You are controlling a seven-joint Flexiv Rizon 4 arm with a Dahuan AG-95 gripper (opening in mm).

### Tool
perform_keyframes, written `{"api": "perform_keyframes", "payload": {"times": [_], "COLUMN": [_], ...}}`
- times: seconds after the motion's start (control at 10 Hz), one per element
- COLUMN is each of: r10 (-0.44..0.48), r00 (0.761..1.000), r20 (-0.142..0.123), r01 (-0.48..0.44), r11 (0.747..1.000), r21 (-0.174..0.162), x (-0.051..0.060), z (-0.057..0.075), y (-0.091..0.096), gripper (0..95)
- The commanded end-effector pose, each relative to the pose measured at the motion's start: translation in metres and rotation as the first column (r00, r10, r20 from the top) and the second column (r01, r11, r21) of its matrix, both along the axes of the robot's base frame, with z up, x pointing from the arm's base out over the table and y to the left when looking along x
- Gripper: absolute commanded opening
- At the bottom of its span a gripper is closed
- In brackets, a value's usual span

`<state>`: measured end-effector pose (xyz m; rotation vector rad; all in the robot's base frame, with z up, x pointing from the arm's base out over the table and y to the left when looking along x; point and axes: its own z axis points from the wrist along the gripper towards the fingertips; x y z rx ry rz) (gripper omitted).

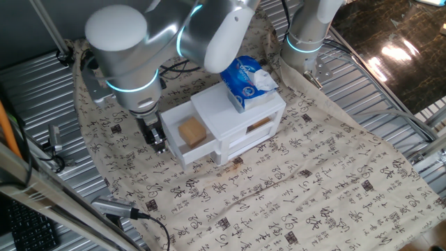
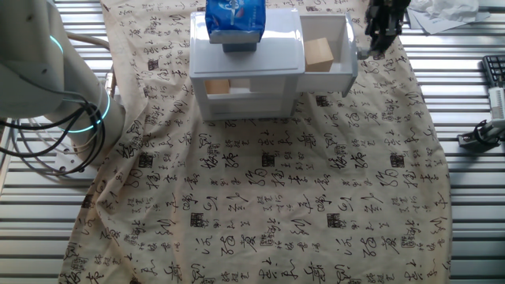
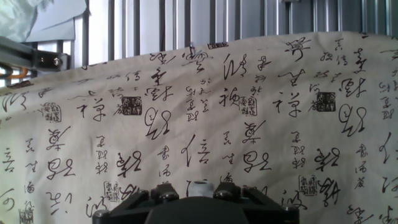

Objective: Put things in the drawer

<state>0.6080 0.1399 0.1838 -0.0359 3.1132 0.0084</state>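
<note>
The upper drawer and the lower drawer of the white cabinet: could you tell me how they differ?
The upper drawer is pulled out, with a tan block inside; the lower drawer sits pushed in. The upper drawer's front is plain white; a tan block shows through an opening in the cabinet's side. Both drawers belong to the same white cabinet.

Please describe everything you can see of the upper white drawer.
The upper drawer is a plain white box, plastic by its look, pulled out of the white cabinet and open at the top. A tan wooden block lies inside it. The gripper is at its front end, where a small white knob sits beside the fingers.
</note>
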Motion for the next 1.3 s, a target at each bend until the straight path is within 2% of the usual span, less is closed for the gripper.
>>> {"api": "perform_keyframes", "payload": {"times": [0.1,0.4,0.5,0.6,0.9,1.3], "r10": [0.0,0.008,0.037,0.082,0.145,0.128], "r00": [1.0,1.0,0.999,0.997,0.989,0.991], "r20": [-0.004,0.001,-0.001,-0.007,-0.029,-0.033], "r01": [0.0,-0.008,-0.037,-0.082,-0.144,-0.127], "r11": [1.0,1.0,0.999,0.996,0.989,0.991], "r21": [0.001,0.006,0.014,0.028,0.034,0.028], "x": [0.0015,0.0015,0.0015,0.0015,0.0015,0.0015], "z": [-0.0009,-0.0009,-0.0009,-0.0009,-0.0009,-0.0009], "y": [0.0006,0.0006,0.0006,0.0006,0.0006,0.0006], "gripper": [38.0,38.0,38.0,38.0,38.0,38.0]}}
